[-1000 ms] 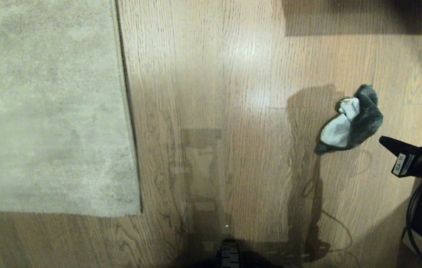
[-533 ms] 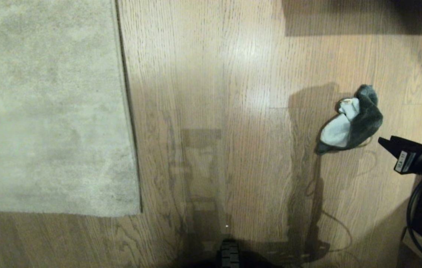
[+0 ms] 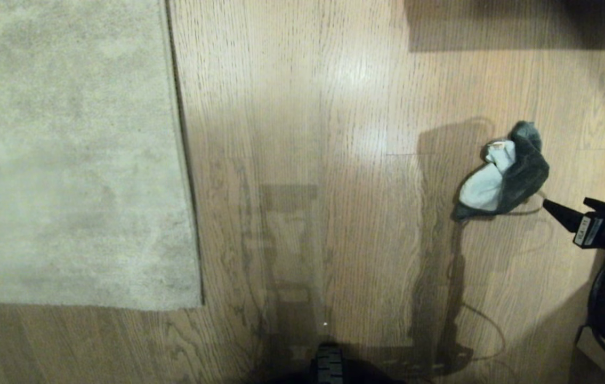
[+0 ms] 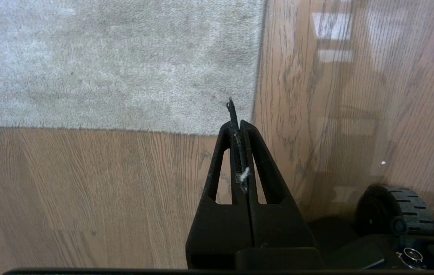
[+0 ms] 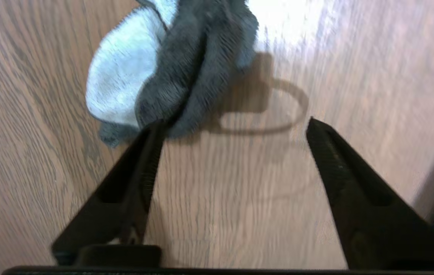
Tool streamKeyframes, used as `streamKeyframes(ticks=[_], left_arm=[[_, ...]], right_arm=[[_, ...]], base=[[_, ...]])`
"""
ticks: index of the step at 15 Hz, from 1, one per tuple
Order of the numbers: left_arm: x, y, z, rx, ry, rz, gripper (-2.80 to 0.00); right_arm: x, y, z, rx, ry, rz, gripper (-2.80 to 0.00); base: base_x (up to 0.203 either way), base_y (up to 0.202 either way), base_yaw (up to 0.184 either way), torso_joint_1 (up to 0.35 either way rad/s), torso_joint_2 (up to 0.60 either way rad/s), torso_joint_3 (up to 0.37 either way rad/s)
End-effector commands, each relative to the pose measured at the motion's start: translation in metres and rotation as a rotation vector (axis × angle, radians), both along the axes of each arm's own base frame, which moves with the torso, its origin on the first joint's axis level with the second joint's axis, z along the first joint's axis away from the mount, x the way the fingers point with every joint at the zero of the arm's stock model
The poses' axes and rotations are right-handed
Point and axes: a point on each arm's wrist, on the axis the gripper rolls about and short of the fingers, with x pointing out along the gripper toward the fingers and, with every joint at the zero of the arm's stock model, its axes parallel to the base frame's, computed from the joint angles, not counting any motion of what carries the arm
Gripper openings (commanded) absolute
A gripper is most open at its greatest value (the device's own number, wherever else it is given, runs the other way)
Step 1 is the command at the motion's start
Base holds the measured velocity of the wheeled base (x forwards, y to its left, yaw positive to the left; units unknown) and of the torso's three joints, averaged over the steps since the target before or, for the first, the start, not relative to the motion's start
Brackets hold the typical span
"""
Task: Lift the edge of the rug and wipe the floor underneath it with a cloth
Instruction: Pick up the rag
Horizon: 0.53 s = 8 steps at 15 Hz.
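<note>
the rug [image 3: 67, 154] runs off the top and left edges of the head view, so only one corner and two borders show. the right gripper [image 3: 569, 210] enters from the right edge there, its arm mostly cut off. in the right wrist view the cloth [image 5: 171, 65] is cropped at the top, and the floor [image 5: 239, 172] around it is smeared by blur. a dark shape [image 3: 515, 24] at the head view's top is too dim to identify.

Mottled beige-grey rug edge [image 3: 177, 160], streaky brown wood-grain floor [image 3: 307, 106], dark grey and pale-blue cloth [image 3: 505, 173]
</note>
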Motion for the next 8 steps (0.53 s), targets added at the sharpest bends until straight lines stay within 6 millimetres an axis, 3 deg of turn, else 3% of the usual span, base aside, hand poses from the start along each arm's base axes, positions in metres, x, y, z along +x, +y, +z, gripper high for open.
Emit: streamKeyframes(ticks=[1, 4, 8], left_arm=[[0.0, 0.0, 0.0, 0.0, 0.0, 0.001, -2.8], [0.0, 0.0, 0.0, 0.0, 0.001, 0.0, -2.8], [0.0, 0.0, 0.0, 0.0, 0.0, 0.001, -2.8]], right_arm=[[0.013, -0.001, -0.008, -0.004, -0.028, 0.017, 0.0], [0.029, -0.004, -0.014, -0.021, -0.128, 0.027, 0.0], [0.04, -0.004, -0.002, -0.03, -0.185, 0.037, 0.0]], base=[[0.0, 0.0, 0.0, 0.0, 0.0, 0.0], [0.0, 0.0, 0.0, 0.0, 0.0, 0.0], [0.0, 0.0, 0.0, 0.0, 0.0, 0.0]])
